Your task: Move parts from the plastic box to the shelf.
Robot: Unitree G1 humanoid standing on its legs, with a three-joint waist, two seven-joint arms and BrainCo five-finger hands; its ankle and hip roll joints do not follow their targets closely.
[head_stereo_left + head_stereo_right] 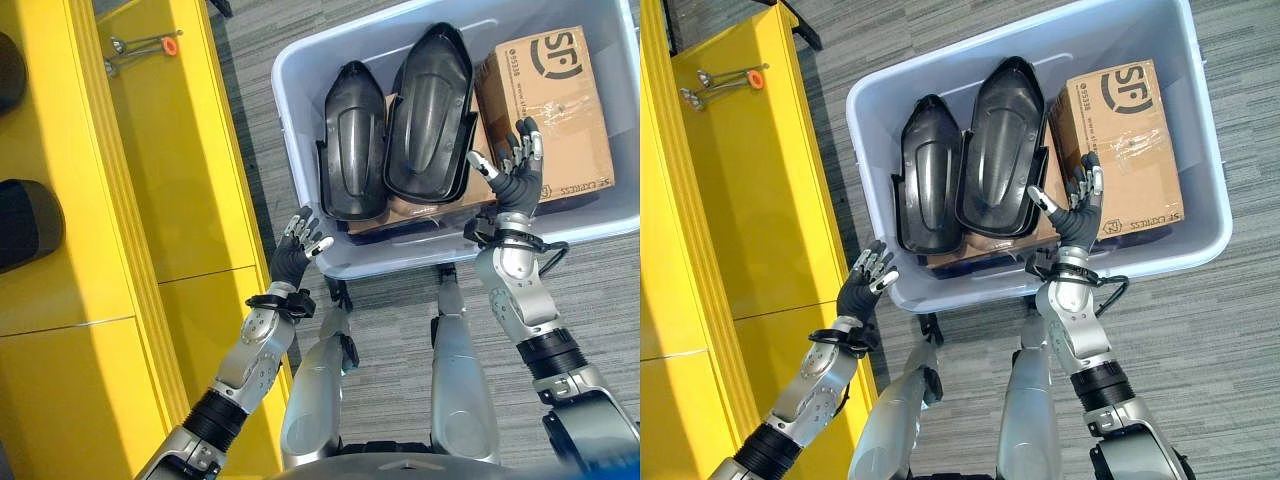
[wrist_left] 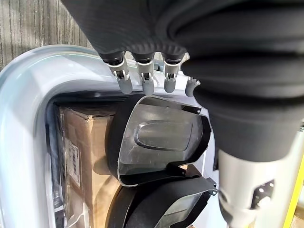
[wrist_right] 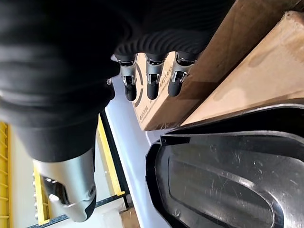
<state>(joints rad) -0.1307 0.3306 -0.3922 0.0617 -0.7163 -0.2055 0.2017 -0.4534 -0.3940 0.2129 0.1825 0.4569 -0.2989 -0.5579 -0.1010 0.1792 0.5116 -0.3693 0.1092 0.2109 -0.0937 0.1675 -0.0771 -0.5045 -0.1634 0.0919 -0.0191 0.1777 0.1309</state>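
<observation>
Left eye view, plastic box [image 1: 300, 110] as landmark: pale blue-grey, on grey carpet [image 1: 400, 330], far rim and right rim cut off by the frame. Inside, two black moulded parts side by side, smaller part [image 1: 355, 140] toward the box's left wall, larger part [image 1: 432, 115] at the middle, both lying on flat cardboard [image 1: 420, 210]. Cardboard carton [image 1: 550, 110] against the box's right side, just beside the larger part; printed logo and label on its top, not transcribed.

Left hand [image 1: 297, 248] outside the box, just off its near left corner, fingers spread and empty, not touching the rim as far as can be told. Right hand [image 1: 512, 170] over the near rim, between larger part and carton, fingers spread, thumb [image 1: 480, 162] close to the larger part's edge; contact not discernible.

Yellow shelf [image 1: 180, 180] left of the box, a strip of carpet between them. Dark rounded objects [image 1: 25, 225] on the shelf's far left, cut off. Small metal tool with orange tip [image 1: 140, 45] on the shelf surface.

Space beneath the parts hidden.
</observation>
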